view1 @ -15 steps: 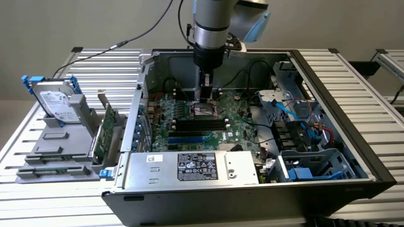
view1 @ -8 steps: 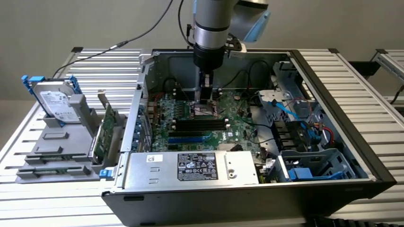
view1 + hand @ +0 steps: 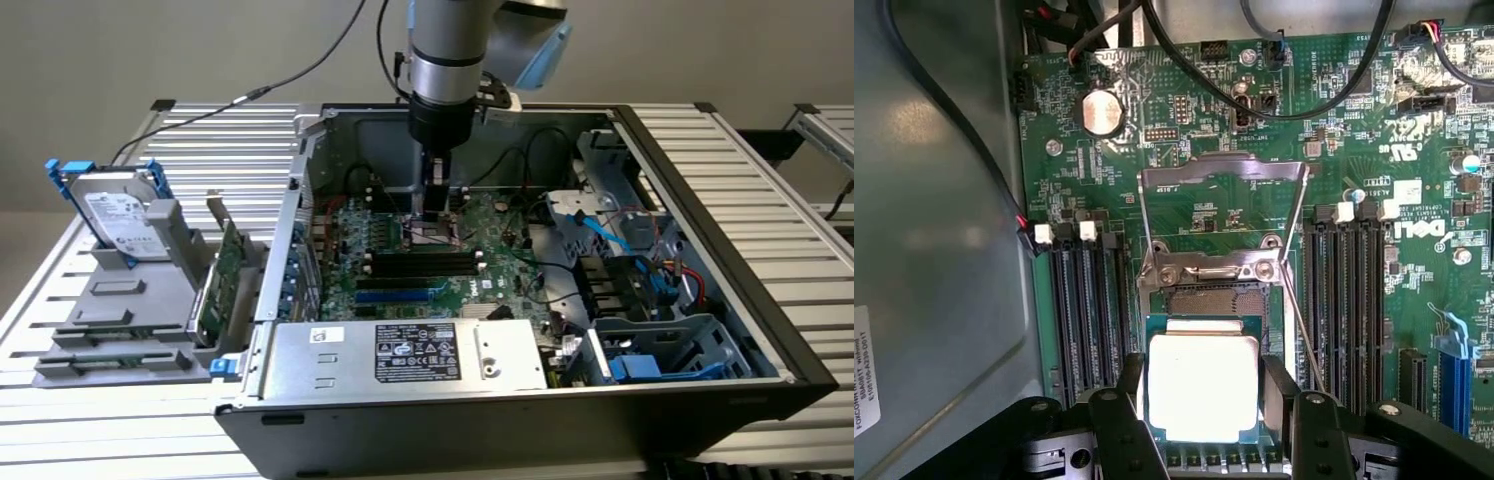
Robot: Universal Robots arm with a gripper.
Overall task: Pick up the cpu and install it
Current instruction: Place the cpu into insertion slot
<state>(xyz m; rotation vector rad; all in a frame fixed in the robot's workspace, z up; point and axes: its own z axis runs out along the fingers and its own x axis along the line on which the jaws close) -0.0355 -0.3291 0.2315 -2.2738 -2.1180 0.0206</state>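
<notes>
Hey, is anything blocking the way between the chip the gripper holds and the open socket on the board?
Nothing visible does. The gripper holds the chip just over the socket, whose metal cover frame is swung open, off the opening. The lever stands off to one side, and the cables run beyond the frame.

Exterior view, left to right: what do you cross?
Hard drive in blue brackets → green expansion card → gripper down over the motherboard → blue cable → black case rim
</notes>
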